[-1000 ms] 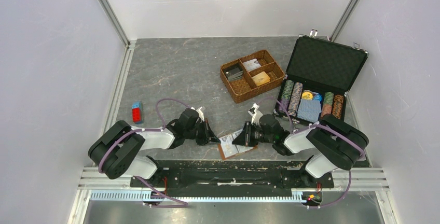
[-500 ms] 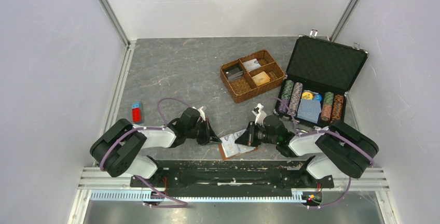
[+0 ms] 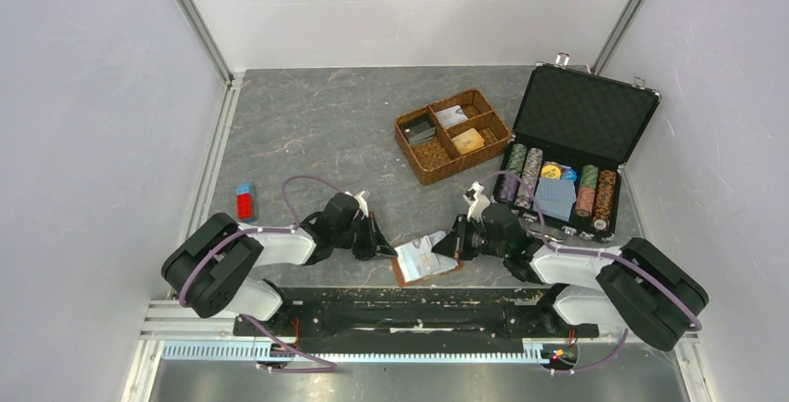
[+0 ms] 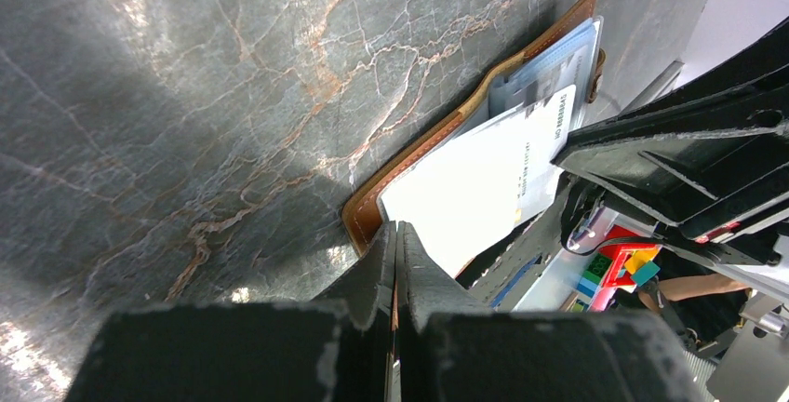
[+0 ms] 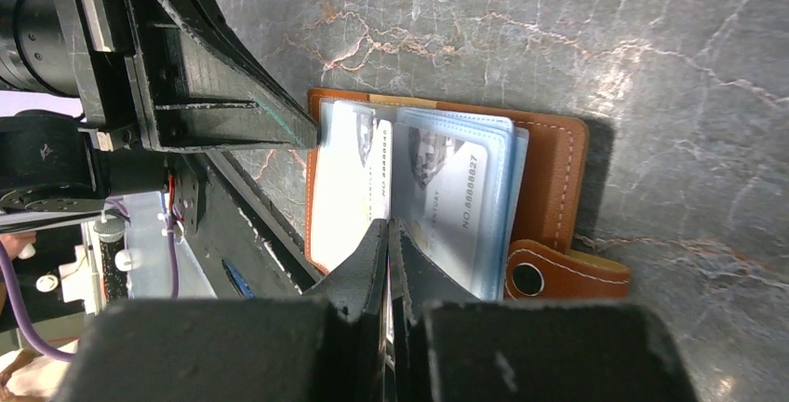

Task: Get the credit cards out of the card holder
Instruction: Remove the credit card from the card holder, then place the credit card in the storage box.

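Tan leather lay open between my arms: the card holder [image 3: 423,261] sat flat at the table's near edge, and the credit cards [image 5: 451,193] were not yet out of their pale sleeves. The left gripper [image 3: 386,253] was clamped tight, tips at the holder's corner. The right gripper [image 5: 388,234] was pinched closed at the sleeves' edge; I couldn't tell whether it had a card. If it had only sleeve, I judged a pull could drag the holder along. Its long axis ran roughly left-right, slightly skewed, with the snap tab toward my right arm.
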`<state>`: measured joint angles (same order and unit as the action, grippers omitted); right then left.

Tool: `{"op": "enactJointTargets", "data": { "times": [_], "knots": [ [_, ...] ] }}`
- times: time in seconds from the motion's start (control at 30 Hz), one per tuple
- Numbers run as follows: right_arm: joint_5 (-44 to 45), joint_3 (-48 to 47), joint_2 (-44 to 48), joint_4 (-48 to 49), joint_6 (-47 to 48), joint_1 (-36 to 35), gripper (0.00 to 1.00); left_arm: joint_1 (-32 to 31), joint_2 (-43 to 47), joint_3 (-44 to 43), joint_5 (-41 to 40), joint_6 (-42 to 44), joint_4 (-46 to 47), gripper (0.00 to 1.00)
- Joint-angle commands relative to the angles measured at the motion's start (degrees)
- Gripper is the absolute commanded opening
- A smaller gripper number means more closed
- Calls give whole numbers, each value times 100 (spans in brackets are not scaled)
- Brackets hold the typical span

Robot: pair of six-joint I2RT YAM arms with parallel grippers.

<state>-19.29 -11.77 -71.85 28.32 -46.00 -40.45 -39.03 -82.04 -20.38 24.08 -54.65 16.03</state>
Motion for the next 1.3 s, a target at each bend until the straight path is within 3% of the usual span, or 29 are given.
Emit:
{"op": "enactJointTargets", "data": {
  "times": [0.0, 0.17, 0.5, 0.73, 1.03, 1.27],
  "knots": [
    [171, 35, 267, -314, 251, 131, 0, -53, -233, 87, -595, 456, -707, 2],
    [172, 40, 625, -536, 267, 275, 0, -57, -81, 97, -525, 439, -735, 3],
    [285, -95, 1480, -1300, 329, 570, 0, -53, 692, -543, -333, 473, -1462, 15],
    [154, -107, 1821, -1276, 146, 625, 0, -53, 1188, -838, -157, 312, -1563, 40],
    [-175, 141, 2183, -363, -795, 620, 0, -54, 1732, -1028, 23, 27, -1218, 58],
    [-242, 646, 2446, 878, -1835, 626, 0, -86, 1496, -986, 409, -352, -91, 62]
  ]
}}
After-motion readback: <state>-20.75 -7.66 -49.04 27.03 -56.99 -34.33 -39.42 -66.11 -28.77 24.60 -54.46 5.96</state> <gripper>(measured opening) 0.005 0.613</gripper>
